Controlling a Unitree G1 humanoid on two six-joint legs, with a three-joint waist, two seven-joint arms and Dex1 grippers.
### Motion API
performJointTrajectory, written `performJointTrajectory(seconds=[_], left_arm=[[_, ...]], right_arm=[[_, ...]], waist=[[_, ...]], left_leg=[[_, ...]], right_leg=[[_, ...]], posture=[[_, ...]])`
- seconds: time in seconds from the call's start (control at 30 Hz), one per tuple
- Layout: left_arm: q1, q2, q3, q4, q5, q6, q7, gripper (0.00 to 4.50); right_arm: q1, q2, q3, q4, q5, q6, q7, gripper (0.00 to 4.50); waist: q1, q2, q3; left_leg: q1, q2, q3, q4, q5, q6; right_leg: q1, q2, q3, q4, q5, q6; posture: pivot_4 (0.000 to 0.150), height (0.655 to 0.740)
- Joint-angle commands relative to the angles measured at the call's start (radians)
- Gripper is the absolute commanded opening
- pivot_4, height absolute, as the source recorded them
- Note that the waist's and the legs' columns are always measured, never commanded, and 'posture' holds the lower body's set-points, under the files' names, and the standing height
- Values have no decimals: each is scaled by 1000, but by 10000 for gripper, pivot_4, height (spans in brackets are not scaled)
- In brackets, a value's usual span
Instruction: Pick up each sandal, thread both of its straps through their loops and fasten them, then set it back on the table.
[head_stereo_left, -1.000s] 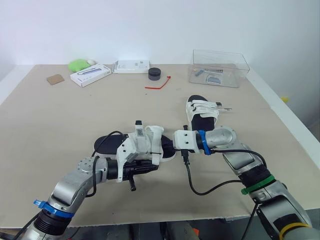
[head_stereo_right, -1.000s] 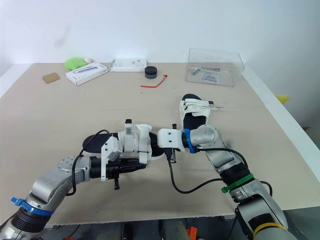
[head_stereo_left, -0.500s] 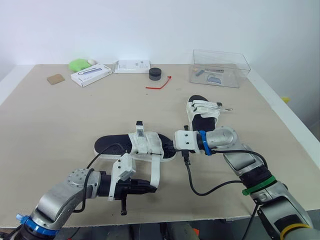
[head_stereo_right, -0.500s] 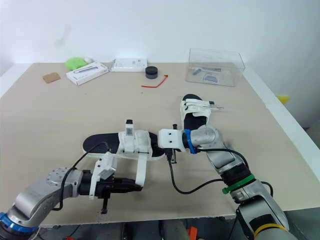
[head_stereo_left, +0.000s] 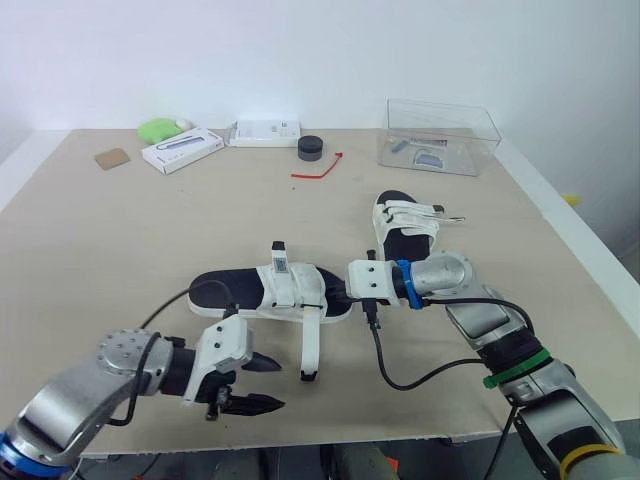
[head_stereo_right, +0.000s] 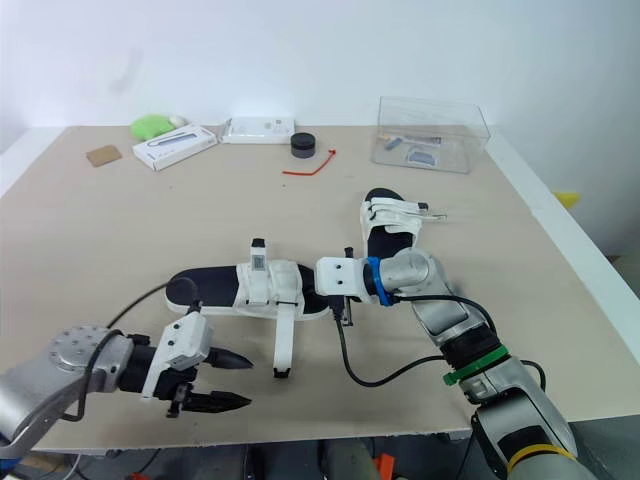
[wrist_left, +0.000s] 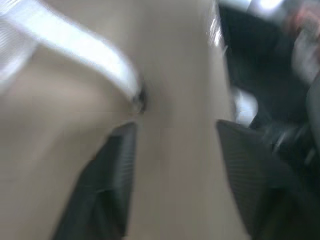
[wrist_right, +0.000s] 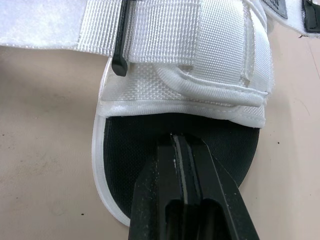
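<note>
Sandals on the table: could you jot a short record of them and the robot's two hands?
near sandal: flat on the table, one strap lying loose
far sandal: on the table, no gripper touching it
left gripper: open, apart from the strap
right gripper: shut on the near sandal's sole end

Near sandal (head_stereo_left: 270, 295) on the table (head_stereo_left: 100, 230), right gripper (wrist_right: 182, 145) on its right end, left gripper (head_stereo_left: 264, 384) in front, apart. Far sandal (head_stereo_left: 405, 222) behind, to the right; clear box (head_stereo_left: 440, 137) further back, seemingly holding small items (head_stereo_left: 425, 157).
</note>
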Motion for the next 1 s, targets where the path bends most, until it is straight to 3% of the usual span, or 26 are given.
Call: performJointTrajectory(seconds=[0.03, 0.27, 0.37, 0.83, 0.9, 1.0], left_arm=[[-66, 58, 7, 34, 229, -388, -50, 33076], [-368, -118, -62, 325, 531, -1071, 100, 33076], [-420, -177, -148, 453, 614, -1248, 125, 33076], [-511, -285, -290, 602, 605, -1304, 124, 33076], [-519, -300, -308, 609, 606, -1297, 114, 28011], [-524, -305, -334, 622, 610, -1295, 99, 16564]], right_arm=[[43, -29, 62, 98, -80, 21, 30, 0], [25, -9, 72, 129, -87, -1, 30, 0], [18, -2, 74, 136, -89, -8, 30, 0], [60, -39, 53, 80, -87, 17, 25, 0], [60, -40, 53, 77, -88, 22, 24, 0], [58, -43, 52, 79, -88, 24, 24, 0]], waist=[[5, 3, -1], [6, 2, -4], [4, 4, -5], [6, 4, -6], [7, 4, -6], [7, 4, -6]], left_leg=[[0, 0, 0, 0, 0, 0], [1, 0, 2, 0, 0, 0], [-1, 1, 7, -1, -2, 3], [1, 3, 12, 0, -3, 5], [1, 3, 12, 1, -3, 5], [1, 3, 12, 0, -3, 6]], right_leg=[[0, 0, 0, 0, 0, 0], [2, -2, 0, -1, 1, -1], [3, -1, 3, -1, 2, -2], [5, 0, 4, -1, 3, 0], [4, 0, 5, -1, 3, 1], [4, 1, 6, -2, 3, 1]], posture=[[1500, 7400], [1500, 7400], [1500, 7400], [1500, 7400], [1500, 7400], [1500, 7400]])
